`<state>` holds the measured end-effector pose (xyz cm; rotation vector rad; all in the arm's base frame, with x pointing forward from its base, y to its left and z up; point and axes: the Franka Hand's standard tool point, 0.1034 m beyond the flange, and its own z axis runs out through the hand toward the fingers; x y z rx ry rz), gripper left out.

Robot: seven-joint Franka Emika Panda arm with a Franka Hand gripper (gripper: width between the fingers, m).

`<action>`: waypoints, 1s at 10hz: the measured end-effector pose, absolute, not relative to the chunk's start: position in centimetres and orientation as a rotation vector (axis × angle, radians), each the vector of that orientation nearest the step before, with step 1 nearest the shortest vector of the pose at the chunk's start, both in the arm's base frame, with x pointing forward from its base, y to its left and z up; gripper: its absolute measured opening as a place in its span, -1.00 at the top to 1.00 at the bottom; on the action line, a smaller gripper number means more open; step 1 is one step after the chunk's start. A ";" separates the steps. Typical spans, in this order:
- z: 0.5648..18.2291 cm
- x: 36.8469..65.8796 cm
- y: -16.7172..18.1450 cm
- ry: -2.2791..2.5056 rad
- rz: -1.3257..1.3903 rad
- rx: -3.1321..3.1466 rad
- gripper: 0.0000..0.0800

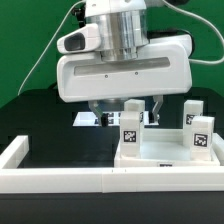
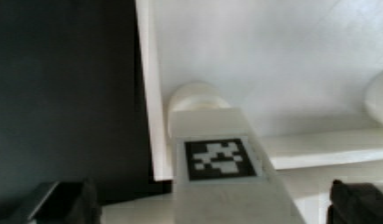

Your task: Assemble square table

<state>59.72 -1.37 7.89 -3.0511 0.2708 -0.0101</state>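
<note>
A: What do we have nearest the exterior camera?

B: We see the long white wall [image 1: 60, 178] across the front. Just behind it sits the top [image 1: 165, 157], its rim touching the wall or very nearly so.

A: And the legs?

B: We count four standing upright on the top: one leg [image 1: 131, 126] at the side toward the exterior view's left, a second leg [image 1: 201, 133] at the opposite side, and another leg [image 1: 190, 112] behind each of these. Each carries a tag.

A: Where is the gripper [image 1: 126, 106]?

B: It hangs over the top's near edge, above the first leg. In the wrist view that leg [image 2: 213, 140] stands between the two fingers [image 2: 63, 200], and we see space on both sides. The jaws are spread wide and pinch nothing.

A: Farther back?

B: Beyond the top, the marker board [image 1: 86, 119] lies flat on the black table [image 1: 40, 125].
</note>
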 end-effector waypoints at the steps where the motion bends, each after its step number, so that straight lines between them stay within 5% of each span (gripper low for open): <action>1: 7.8 59.8 -1.0 0.268 -0.017 -3.060 -0.62; 5: 7.8 59.8 -0.9 0.241 -0.019 -3.060 -0.62; 6: 7.8 59.8 -0.9 0.217 -0.019 -3.063 -0.30; 7: 7.8 59.8 -0.9 0.217 -0.019 -3.062 -0.30; 8: 7.8 59.8 -0.9 0.217 -0.019 -3.063 0.16; 10: 7.8 59.8 -0.9 0.217 -0.019 -3.063 0.27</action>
